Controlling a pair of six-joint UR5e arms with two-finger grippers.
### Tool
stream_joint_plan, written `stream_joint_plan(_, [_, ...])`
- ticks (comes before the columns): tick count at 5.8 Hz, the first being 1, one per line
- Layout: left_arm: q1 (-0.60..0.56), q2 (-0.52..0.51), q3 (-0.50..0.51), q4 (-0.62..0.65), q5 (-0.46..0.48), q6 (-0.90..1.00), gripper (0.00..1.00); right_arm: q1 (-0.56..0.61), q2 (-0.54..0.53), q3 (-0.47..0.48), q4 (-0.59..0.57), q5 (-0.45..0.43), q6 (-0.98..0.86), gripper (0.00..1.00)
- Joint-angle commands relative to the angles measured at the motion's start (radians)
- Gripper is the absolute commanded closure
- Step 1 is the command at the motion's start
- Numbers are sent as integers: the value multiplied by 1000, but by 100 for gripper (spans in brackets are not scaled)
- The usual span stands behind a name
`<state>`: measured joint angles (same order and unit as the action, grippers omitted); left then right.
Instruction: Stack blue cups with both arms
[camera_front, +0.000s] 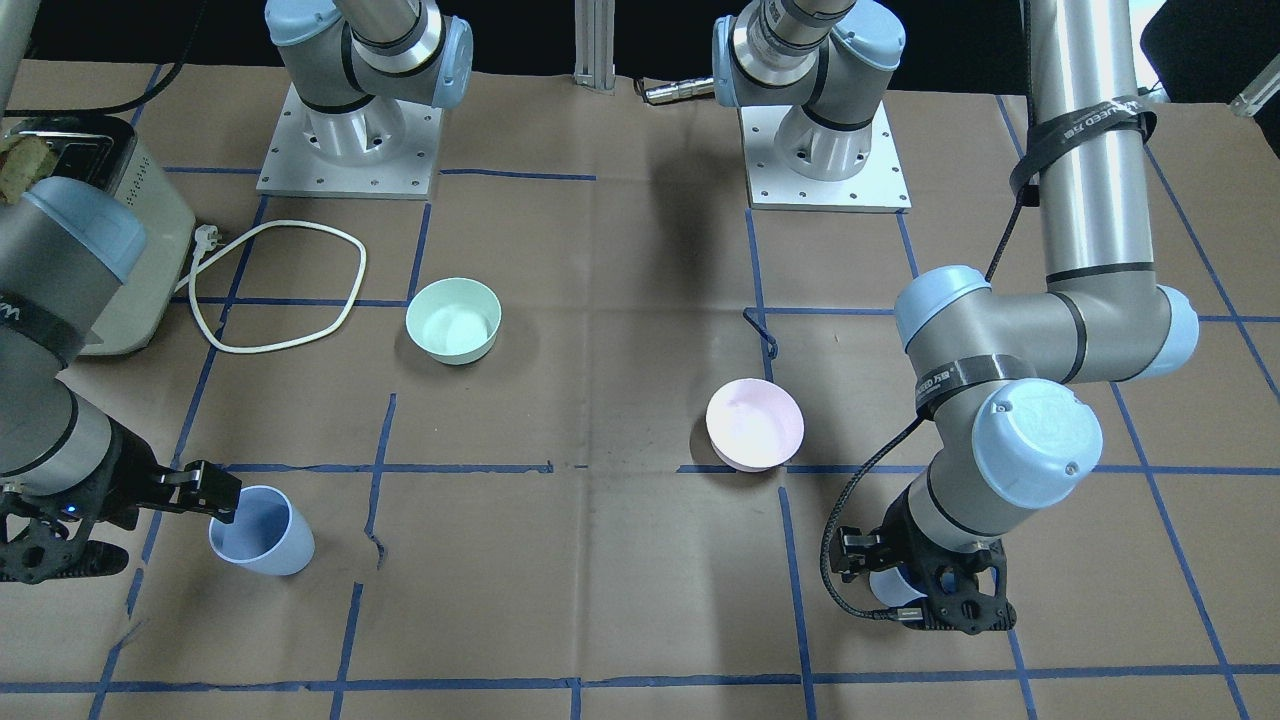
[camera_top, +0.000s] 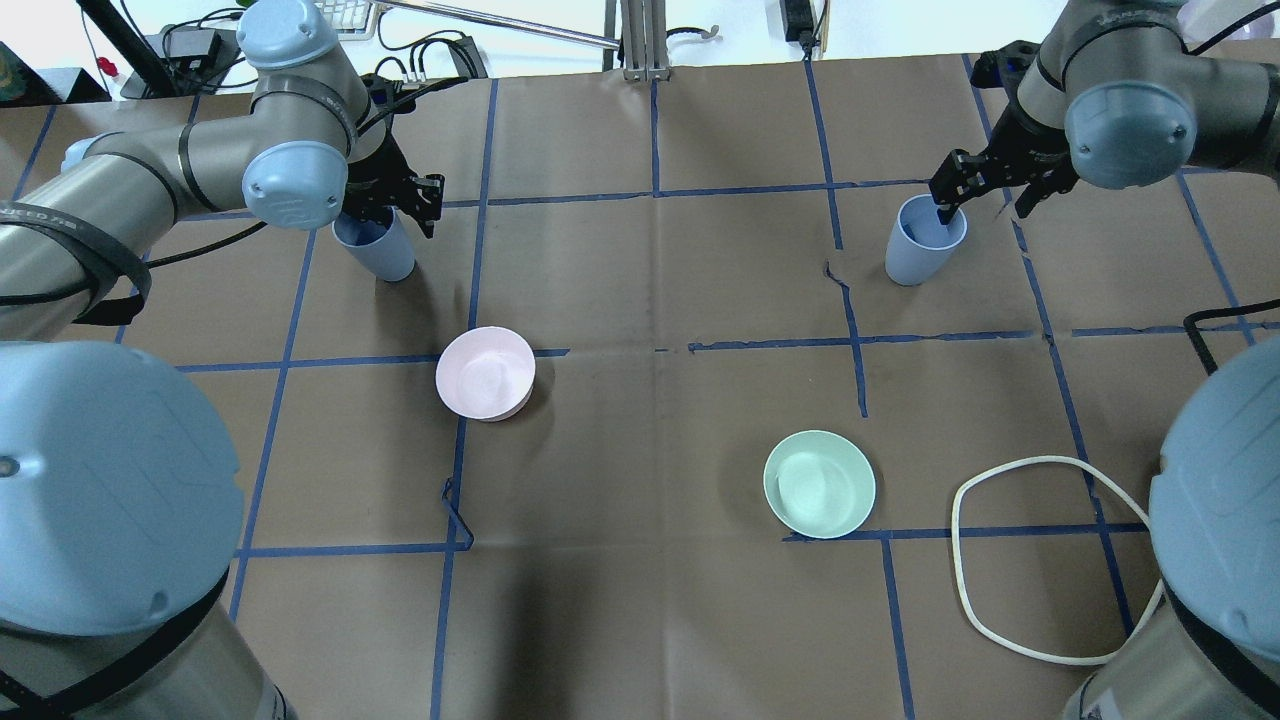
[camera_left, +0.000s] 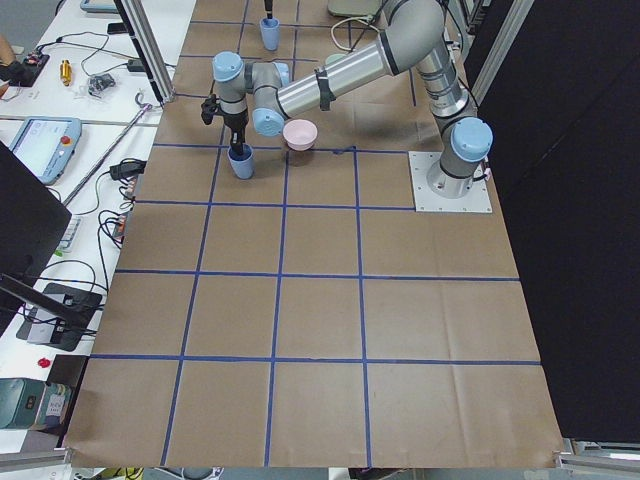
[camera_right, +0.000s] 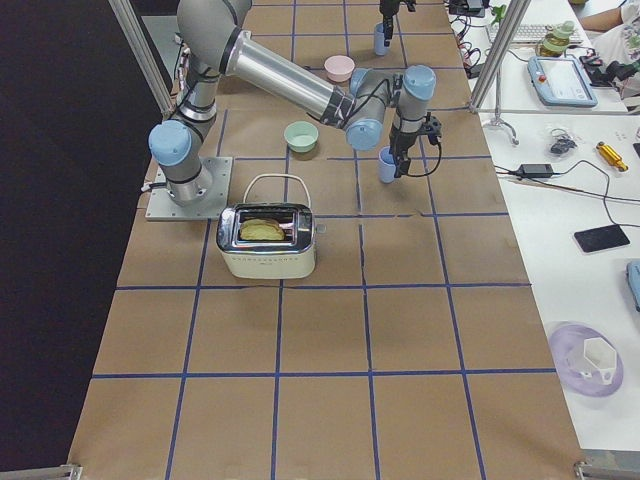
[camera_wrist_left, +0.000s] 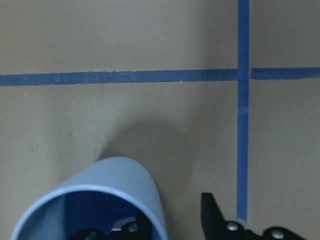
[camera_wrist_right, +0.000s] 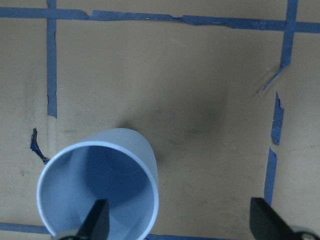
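Observation:
Two pale blue cups stand upright, far apart. The left cup is under my left gripper. In the left wrist view one finger is inside this cup and the other is outside its wall, with a gap to it. The right cup is under my right gripper. In the right wrist view one finger is above that cup's mouth and the other stands far outside. Both grippers are open.
A pale pink bowl sits near the left cup and a mint-green bowl sits nearer the robot on the right. A white cable loop and a toaster lie on the right side.

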<state>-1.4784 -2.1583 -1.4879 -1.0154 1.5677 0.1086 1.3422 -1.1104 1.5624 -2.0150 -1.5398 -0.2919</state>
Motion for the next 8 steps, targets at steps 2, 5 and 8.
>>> stream_joint_plan(2, [-3,11,3,2,2,-16,93,0,12,8,-7,1,0,73])
stream_joint_plan(5, [-254,35,43,42,20,-341,93,2,0,1,4,0,17,93])
stream_joint_plan(8, [-511,-67,90,195,106,-595,92,5,-122,-22,100,-3,25,93])
